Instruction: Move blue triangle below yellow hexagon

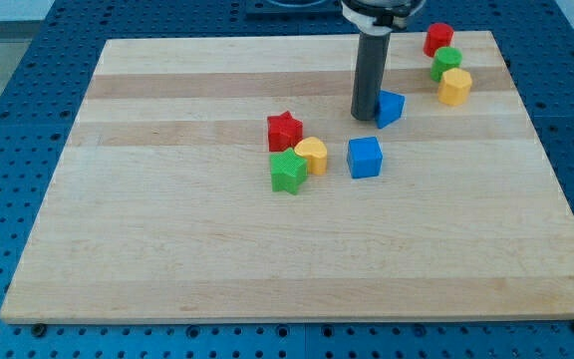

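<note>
Board (167, 249) sits on a blue pegboard bench (8, 60); the board's near-left half is bare wood. Near the middle, a tight cluster: green star (287, 172) lowest, red star (284, 130) just above it, yellow heart-ish block (312, 156) at their right, all touching or nearly so. Blue cube (365, 157) stands just right of the cluster, apart from it. Above the cube, my tip (366, 117) is down on the wood; no pincer on this rod, so nothing is gripped. It presses the left side of the blue triangle (391, 107), hiding that edge. Rod's upper end is cut off at the view's top. Toward the far-right corner, a stacked-looking column: red block (438, 39), shape unclear, green block (446, 63), then yellow hexagon (455, 87). Triangle lies left of the hexagon and slightly lower, not touching.
</note>
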